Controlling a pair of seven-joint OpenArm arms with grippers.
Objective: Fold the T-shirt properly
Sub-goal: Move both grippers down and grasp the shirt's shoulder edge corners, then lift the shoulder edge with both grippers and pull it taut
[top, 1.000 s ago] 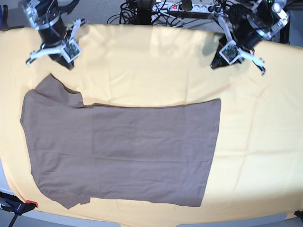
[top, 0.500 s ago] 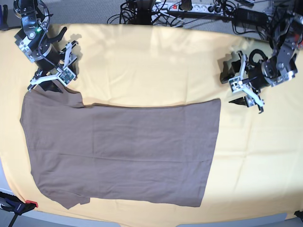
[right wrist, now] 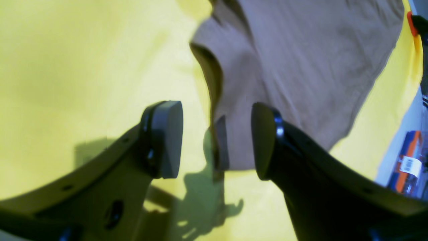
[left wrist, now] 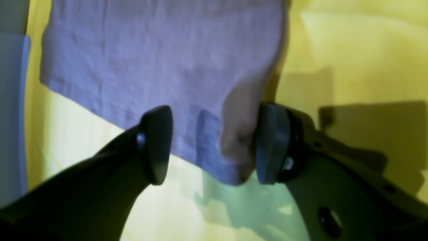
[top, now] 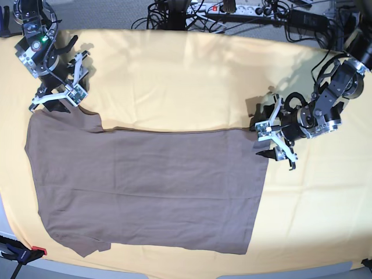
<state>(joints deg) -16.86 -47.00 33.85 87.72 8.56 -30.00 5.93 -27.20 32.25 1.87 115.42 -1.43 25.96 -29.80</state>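
Across the table lies a pale-yellow cloth [top: 192, 75], and both pincers work low over it. Spread flat on that cloth, between the two pincers and reaching toward the near edge, is the T-shirt [top: 151, 186], taupe and plain, its hem toward the left pincer and its sleeves and shoulder toward the right pincer. At the hem's far corner sits the left pincer [top: 272, 141], jaws standing wide apart; in the left wrist view that corner [left wrist: 234, 147] rises slightly between the two dark pads, lying against the inner face of one pad while the other pad stays clear over the fabric, so nothing is clamped. At the shoulder end sits the right pincer [top: 57, 97], likewise spread wide; in the right wrist view the folded sleeve edge [right wrist: 220, 147] stands between its pads, with one pad over bare yellow cloth and the other over the shirt, neither closed on it. Behind the left pincer, beyond the far edge of the table, a tangle of black cables and a power strip [top: 232, 9] can be seen. Well away from the right pincer, at the near corner of the table, a small orange-tipped clamp [top: 23, 253] grips the edge.
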